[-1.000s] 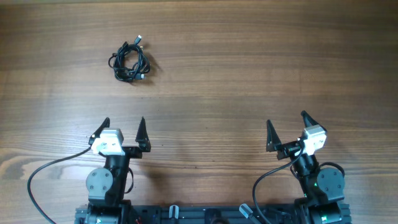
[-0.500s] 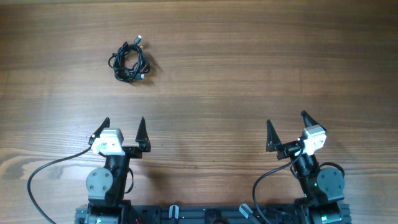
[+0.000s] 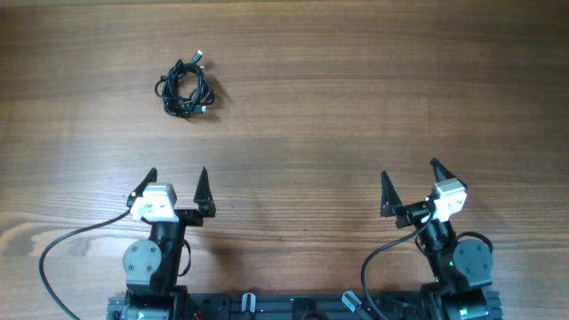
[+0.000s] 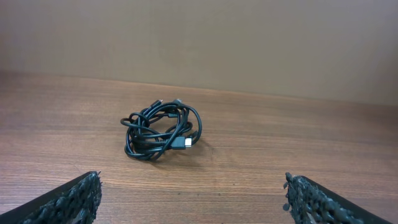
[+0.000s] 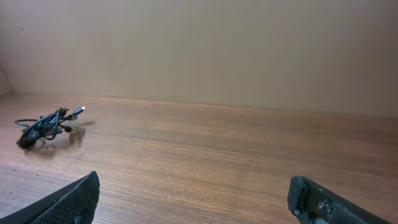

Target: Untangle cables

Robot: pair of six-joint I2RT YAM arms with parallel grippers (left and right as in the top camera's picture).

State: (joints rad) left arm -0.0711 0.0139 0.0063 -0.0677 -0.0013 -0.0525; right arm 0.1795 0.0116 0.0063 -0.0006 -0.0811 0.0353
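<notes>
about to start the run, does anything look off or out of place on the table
Only the cables: they lie knotted in one small bundle at the far left of the table. Nothing looks spilled or damaged.

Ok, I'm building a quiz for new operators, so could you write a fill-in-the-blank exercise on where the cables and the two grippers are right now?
1. Of the left gripper and the right gripper, the cables lie nearer the ____ one.
2. Both grippers' jaws stand ____.
3. The cables form ____ knotted bundle on the table.
4. ____ gripper touches the cables.

Missing words: left; open; one; neither.
</notes>
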